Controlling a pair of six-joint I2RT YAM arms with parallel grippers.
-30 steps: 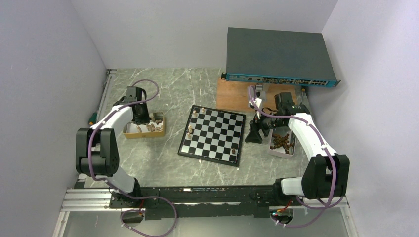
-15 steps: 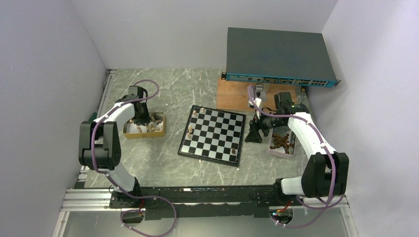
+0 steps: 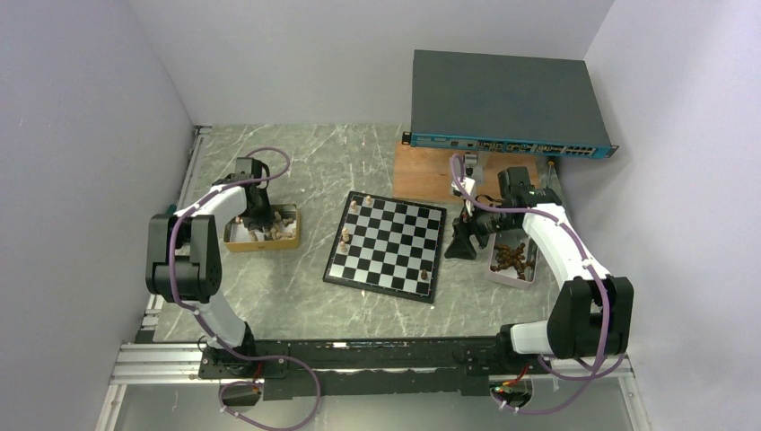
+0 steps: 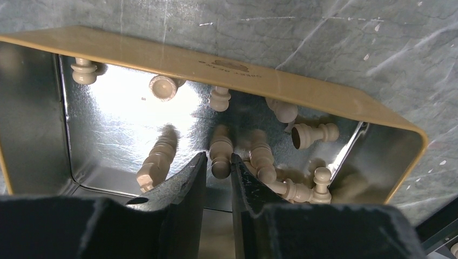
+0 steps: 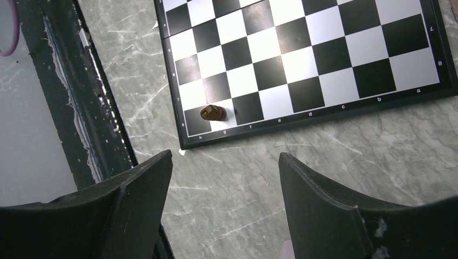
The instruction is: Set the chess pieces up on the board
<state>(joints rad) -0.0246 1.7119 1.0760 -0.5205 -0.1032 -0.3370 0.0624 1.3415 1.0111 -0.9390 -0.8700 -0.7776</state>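
Note:
My left gripper [image 3: 260, 220] reaches down into a gold tin [image 4: 227, 67] of light tan chess pieces. Its jaws stand open by a narrow gap, and the head of one lying light piece [image 4: 220, 144] sits between the tips [image 4: 219, 157]. Whether the fingers touch it I cannot tell. The board [image 3: 386, 244] lies mid-table with a few light pieces [image 3: 346, 237] along its left side and one dark piece [image 3: 424, 274] at its near right corner. My right gripper [image 3: 462, 242] hovers open and empty [image 5: 226, 156] just off the board's right edge [image 5: 302, 116], near that dark piece [image 5: 213, 113].
A white tray [image 3: 498, 274] holding dark pieces sits right of the board, under my right arm. A wooden plank [image 3: 426, 171] and a dark network switch [image 3: 507, 103] lie at the back right. A green-handled tool [image 3: 166, 214] lies at the left table edge.
My left arm has moved so that its gripper sits a little lower in the tin, and its jaws have parted slightly. The right arm has not moved.

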